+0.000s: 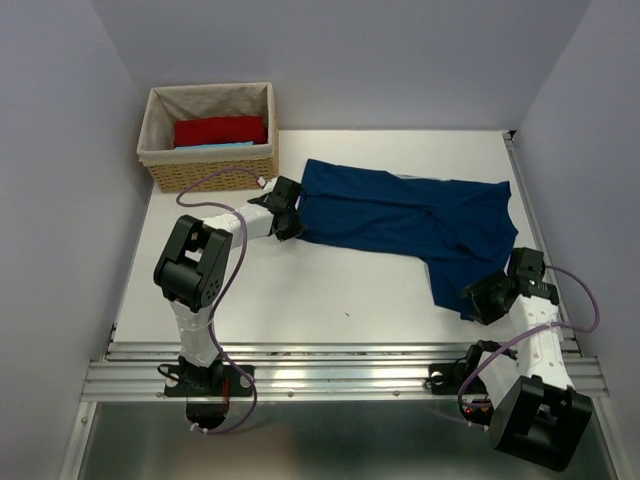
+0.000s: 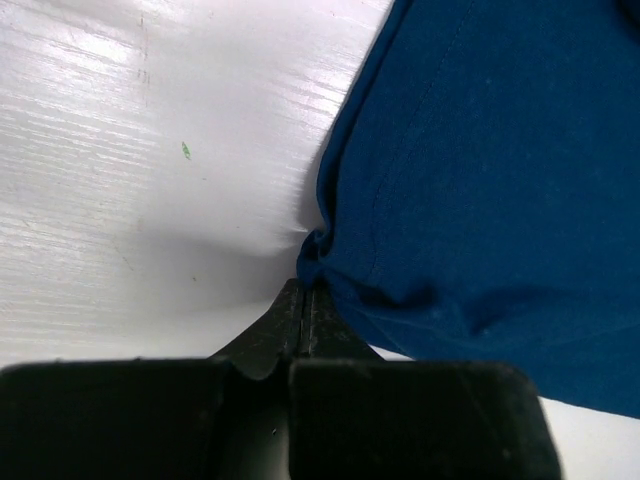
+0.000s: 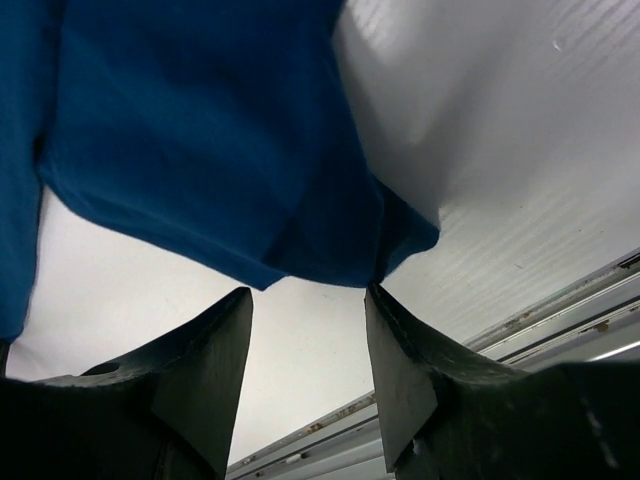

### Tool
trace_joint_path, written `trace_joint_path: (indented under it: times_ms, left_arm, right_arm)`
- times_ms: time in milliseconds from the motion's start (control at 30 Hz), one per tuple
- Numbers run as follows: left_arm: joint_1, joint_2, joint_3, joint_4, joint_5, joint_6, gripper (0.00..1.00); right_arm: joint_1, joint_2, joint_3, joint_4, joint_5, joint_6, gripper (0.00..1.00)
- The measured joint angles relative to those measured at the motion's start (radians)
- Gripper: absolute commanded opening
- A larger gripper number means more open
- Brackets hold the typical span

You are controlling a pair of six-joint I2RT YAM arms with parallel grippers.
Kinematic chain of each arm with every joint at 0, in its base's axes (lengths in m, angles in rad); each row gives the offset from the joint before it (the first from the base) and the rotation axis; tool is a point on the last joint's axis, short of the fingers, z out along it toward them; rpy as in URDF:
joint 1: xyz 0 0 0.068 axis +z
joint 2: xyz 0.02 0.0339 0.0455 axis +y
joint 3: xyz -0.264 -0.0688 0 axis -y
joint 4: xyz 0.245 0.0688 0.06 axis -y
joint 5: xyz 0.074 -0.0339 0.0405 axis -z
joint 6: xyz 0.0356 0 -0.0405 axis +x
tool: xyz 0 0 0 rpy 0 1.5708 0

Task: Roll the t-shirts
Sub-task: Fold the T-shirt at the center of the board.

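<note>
A: What is shown, and where is the shirt?

B: A navy t-shirt [image 1: 410, 220] is seen spread, somewhat rumpled, across the middle and right of a white table [image 1: 330, 290]. Its left edge is pinched by the left gripper [image 1: 290, 212], whose jaws are pressed together on a small pucker of cloth. The right gripper [image 1: 482, 298] is placed at the shirt's near right corner with its jaws apart. Nothing is held there, and the corner lies just beyond the fingertips. A red cloth [image 1: 220, 130] and a light-blue cloth [image 1: 215, 147] are kept in a wicker basket [image 1: 205, 172] at the far left.

A: How is the step in hand done well?

B: It is judged that the shirt is being gripped for straightening before any roll is begun. The right jaws would best be closed on the hem corner itself, with both layers caught. The cloth could then be drawn flat between the two grips, so that wrinkles are not rolled in.

A: What cannot be made out?

B: How much cloth is caught in the left pinch is hidden by the fingers. Neckline and sleeves are hard to tell apart among the folds. Only a strip of the light-blue cloth is seen.
</note>
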Motion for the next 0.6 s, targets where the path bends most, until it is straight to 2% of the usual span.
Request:
trace_joint_path:
  times_ms: [367,600]
  left_arm:
    - [0.021,-0.002,0.019,-0.038,0.0,0.008,0.0]
    - [0.028,-0.006,0.044,-0.057,0.001,0.016,0.0]
  right_arm:
    - [0.0,0.005,-0.08,0.073,0.059,0.069,0.41]
    - [0.0,0.016,-0.106,0.127,0.093,0.093,0.42]
